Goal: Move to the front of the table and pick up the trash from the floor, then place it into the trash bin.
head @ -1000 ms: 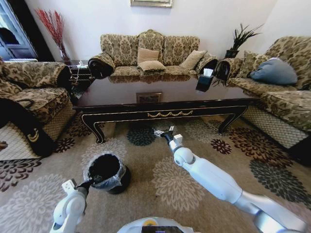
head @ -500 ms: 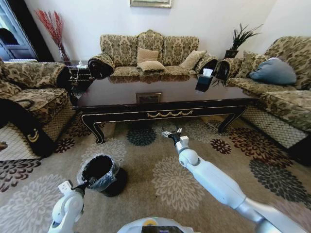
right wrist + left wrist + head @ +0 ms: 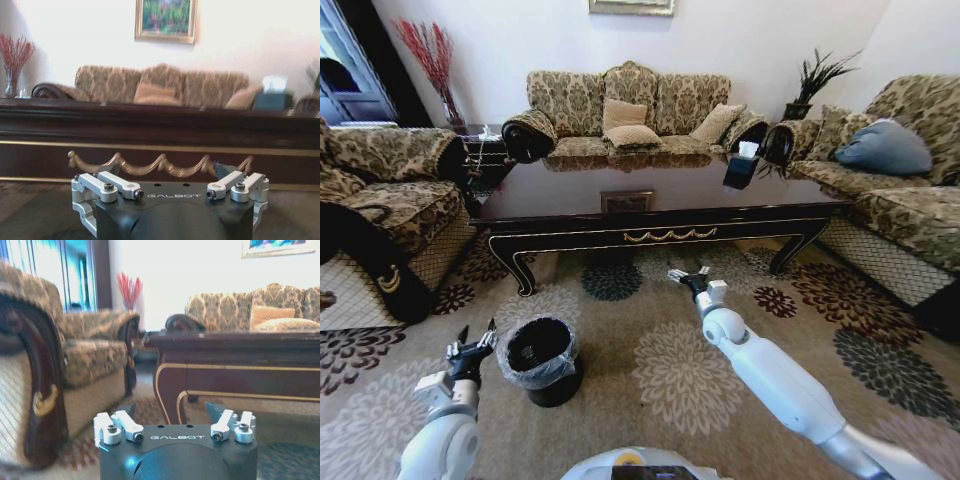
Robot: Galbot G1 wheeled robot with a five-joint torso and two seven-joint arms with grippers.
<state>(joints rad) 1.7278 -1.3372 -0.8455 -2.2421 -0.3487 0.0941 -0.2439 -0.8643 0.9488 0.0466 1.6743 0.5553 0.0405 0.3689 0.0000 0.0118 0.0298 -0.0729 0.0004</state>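
Change since earlier frames: left gripper (image 3: 472, 338) was at the trash bin's rim with the bin tilted; now it is off the bin, raised beside it, and the bin stands upright. Right gripper (image 3: 692, 275) has drifted a little rightward along the carpet in front of the table.
Left gripper: hovers just left of the bin, apart from it, jaws spread and holding nothing; in the left wrist view (image 3: 175, 425) its jaws also stand apart, facing the table's curved leg.
Right gripper: arm stretched forward over the carpet (image 3: 660, 370), jaws spread, nothing between them; the right wrist view (image 3: 170, 177) faces the gold scroll ornament on the apron.
Trash bin (image 3: 539, 357): black, clear liner over the rim, upright on the carpet, front-left of the table, well apart from the right gripper.
Table (image 3: 660, 200): dark glossy tabletop; black tissue box (image 3: 741, 167) near its far right end.
Trash: cannot tell any pieces on the patterned floor.
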